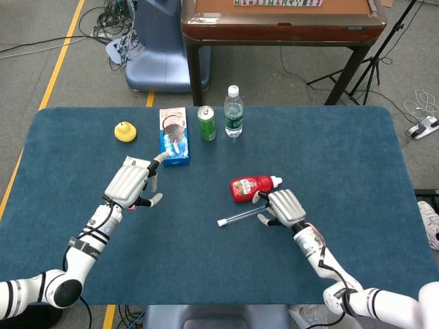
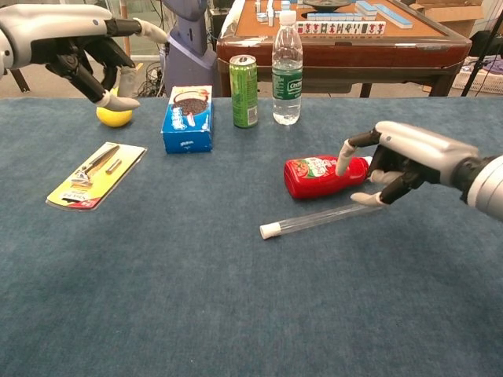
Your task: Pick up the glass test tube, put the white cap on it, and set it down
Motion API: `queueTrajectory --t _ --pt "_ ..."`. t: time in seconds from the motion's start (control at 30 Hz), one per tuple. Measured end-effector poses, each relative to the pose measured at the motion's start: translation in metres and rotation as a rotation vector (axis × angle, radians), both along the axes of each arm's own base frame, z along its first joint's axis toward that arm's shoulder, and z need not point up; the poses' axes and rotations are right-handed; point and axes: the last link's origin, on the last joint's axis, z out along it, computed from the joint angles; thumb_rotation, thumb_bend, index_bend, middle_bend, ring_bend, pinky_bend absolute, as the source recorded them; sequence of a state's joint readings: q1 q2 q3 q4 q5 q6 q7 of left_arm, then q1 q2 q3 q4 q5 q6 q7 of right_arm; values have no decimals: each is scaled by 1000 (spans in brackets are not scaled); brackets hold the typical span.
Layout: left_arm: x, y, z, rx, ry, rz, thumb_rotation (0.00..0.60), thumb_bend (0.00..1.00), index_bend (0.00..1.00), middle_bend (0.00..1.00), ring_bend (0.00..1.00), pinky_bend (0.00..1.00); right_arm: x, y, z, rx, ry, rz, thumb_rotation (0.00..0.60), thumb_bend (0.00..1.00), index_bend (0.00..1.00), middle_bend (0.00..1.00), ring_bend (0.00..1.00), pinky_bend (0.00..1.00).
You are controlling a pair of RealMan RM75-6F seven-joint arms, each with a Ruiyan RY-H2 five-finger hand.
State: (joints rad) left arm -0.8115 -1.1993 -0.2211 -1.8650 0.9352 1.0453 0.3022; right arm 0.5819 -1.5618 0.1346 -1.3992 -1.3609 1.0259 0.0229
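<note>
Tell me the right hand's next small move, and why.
Probably lift the right hand clear and back. The glass test tube lies flat on the table with the white cap already on, and the fingers have spread off it, so setting down looks done.

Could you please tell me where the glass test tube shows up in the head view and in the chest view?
Head view: the test tube lies on the table just below centre, beside the right hand.
Chest view: the test tube lies right of centre, white cap pointing left.
Shared landmark: the red bottle just behind it.
</note>
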Motion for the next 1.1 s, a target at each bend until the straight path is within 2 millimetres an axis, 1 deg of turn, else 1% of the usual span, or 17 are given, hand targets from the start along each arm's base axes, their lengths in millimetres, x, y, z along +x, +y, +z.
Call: queueTrajectory --t 0.07,0.1,0.17,0.23,0.3,0.33,0.43,0.5,0.6,0.67,0.8,0.9,1.0,1.07,1.1 --pt "-6 -1 6 11 15 10 600 266 0 536 531 943 0 2 17 -29 21 14 600 351 516 1000 1000 1000" --pt "-12 -2 10 21 25 19 600 266 0 524 519 914 -1 3 28 -50 41 22 600 365 542 1000 1000 1000" --pt "-21 -4 18 40 39 36 600 266 0 498 494 845 -3 7 47 -81 76 29 600 384 574 1000 1000 1000" --pt "-33 -9 24 65 47 56 600 266 8 485 480 797 -8 13 69 -118 122 30 600 394 595 996 1000 1000" --pt "-46 -14 30 97 58 75 600 266 28 472 462 733 -14 19 90 -155 168 21 600 411 624 963 995 1000" --pt "-52 -16 33 111 64 84 600 266 36 459 447 686 -17 23 99 -172 187 15 600 414 631 941 984 1000" --pt "-75 -26 43 158 90 124 600 266 51 409 386 566 -28 35 124 -224 237 -16 600 415 637 854 892 1000" --pt "-91 -34 50 191 105 154 600 266 66 388 356 524 -36 43 136 -258 257 -41 600 416 637 808 844 1000" --pt "-113 -47 59 239 122 195 600 266 87 364 332 471 -47 55 146 -301 268 -73 600 415 637 745 790 1000" --pt "-127 -56 64 269 132 219 600 266 92 355 320 446 -55 62 151 -324 275 -93 600 415 637 723 760 1000" --pt "-157 -84 73 328 154 275 600 266 93 339 303 425 -69 77 159 -369 293 -123 600 416 637 709 724 1000" --pt "-170 -104 76 356 162 293 600 266 93 332 298 401 -77 89 163 -393 326 -135 600 416 637 709 720 1000" --pt "-177 -123 76 371 170 292 600 266 93 326 294 374 -83 100 165 -406 346 -155 600 416 637 697 699 997" --pt "-180 -133 74 368 180 290 600 266 94 316 286 354 -86 108 166 -411 344 -170 600 416 637 679 669 956" --pt "-180 -140 73 366 189 287 600 266 94 313 283 350 -87 111 166 -414 343 -176 600 416 637 668 652 915"
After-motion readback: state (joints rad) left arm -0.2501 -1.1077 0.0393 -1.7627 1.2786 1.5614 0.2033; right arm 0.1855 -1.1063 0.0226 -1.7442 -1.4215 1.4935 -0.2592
